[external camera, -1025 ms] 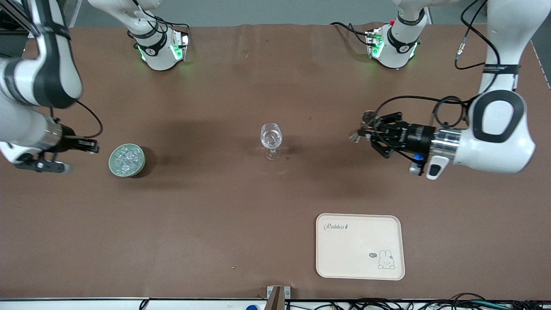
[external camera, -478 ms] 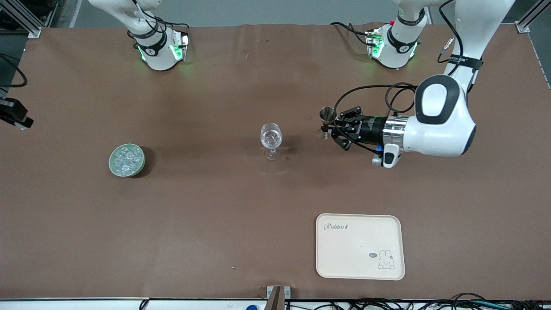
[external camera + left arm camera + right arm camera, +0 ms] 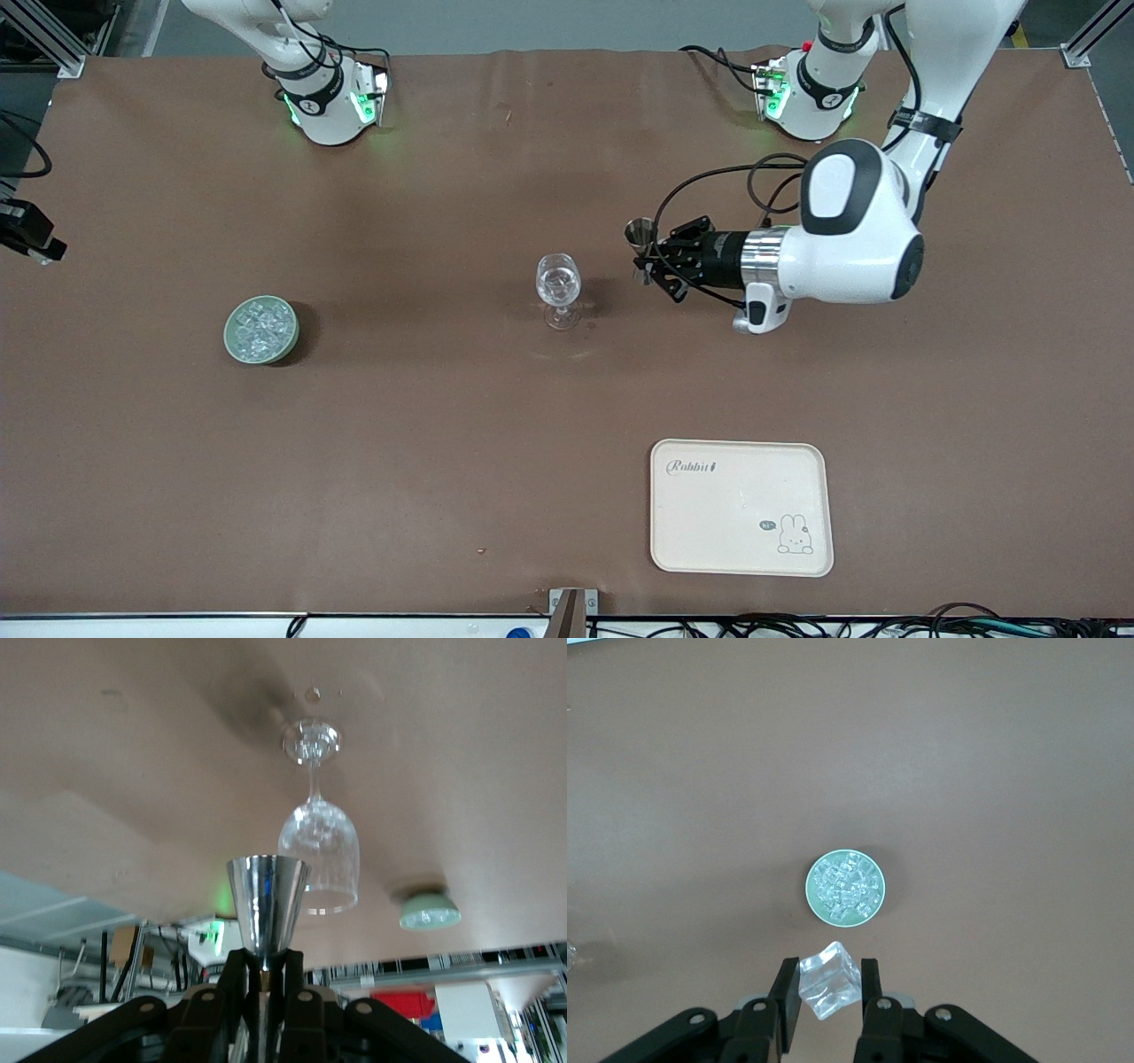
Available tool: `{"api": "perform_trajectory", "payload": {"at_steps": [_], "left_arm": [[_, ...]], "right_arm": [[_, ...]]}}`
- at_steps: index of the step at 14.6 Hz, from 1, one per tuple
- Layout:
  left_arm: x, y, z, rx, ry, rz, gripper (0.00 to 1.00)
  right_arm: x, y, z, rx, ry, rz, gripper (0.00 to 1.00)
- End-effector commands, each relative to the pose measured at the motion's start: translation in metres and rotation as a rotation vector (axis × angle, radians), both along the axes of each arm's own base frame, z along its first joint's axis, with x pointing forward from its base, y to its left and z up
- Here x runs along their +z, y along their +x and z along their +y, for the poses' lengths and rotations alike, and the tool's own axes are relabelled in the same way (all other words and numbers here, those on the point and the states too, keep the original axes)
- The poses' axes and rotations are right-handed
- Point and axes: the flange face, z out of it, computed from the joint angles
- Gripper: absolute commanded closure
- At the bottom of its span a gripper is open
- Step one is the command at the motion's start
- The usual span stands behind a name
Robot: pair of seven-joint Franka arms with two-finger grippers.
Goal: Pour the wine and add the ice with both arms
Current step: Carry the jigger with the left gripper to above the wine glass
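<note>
Take the wine glass [image 3: 558,288] as your landmark: it stands upright near the middle of the brown table [image 3: 443,443].

Your left gripper [image 3: 649,260] hangs in the air just beside the glass, toward the left arm's end of the table. Its fingers are clamped on the narrow waist of a metal jigger [image 3: 640,234]. In the left wrist view you see the jigger [image 3: 266,904] gripped at its neck, with one cone flaring out toward the wine glass [image 3: 319,855].

The ice [image 3: 260,325] sits heaped in a small green bowl [image 3: 232,347], well apart from the glass toward the right arm's end of the table.

Your right gripper [image 3: 830,992] is just in sight at the left edge of the front view. Its wrist view looks straight down on the green bowl [image 3: 816,904] and the ice [image 3: 848,885] in it. Its two fingers [image 3: 786,997] are closed on a single clear ice cube [image 3: 828,980], held up in the air near the bowl.

A cream tray [image 3: 741,558] with a rabbit drawing lies nearer to the front camera than the glass, toward the left arm's end.
</note>
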Motion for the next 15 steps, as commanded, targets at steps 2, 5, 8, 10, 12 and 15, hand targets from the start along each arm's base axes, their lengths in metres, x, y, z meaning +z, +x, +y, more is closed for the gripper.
{"api": "perform_trajectory", "payload": {"at_steps": [2, 5, 8, 10, 12, 15], "left_arm": [[-0.008, -0.008, -0.035, 0.055, 0.071, -0.018, 0.99], [-0.013, -0.009, -0.053, 0.097, 0.155, -0.063, 0.99], [-0.008, -0.012, -0.072, 0.114, 0.212, -0.106, 0.99], [-0.009, -0.013, -0.083, 0.123, 0.236, -0.121, 0.99], [-0.013, -0.012, -0.094, 0.162, 0.269, -0.140, 0.99], [-0.018, -0.012, -0.116, 0.177, 0.355, -0.181, 0.99]], "right_arm": [[0.002, -0.001, 0.004, 0.010, 0.019, -0.001, 0.99], [0.001, 0.000, 0.006, 0.011, 0.021, 0.003, 0.99], [0.001, -0.001, 0.008, 0.005, 0.022, 0.005, 0.99], [0.000, -0.001, 0.013, 0.011, 0.024, 0.011, 0.98], [0.000, -0.002, 0.014, 0.012, 0.024, 0.012, 0.98], [0.000, -0.002, 0.014, 0.012, 0.024, 0.014, 0.98]]}}
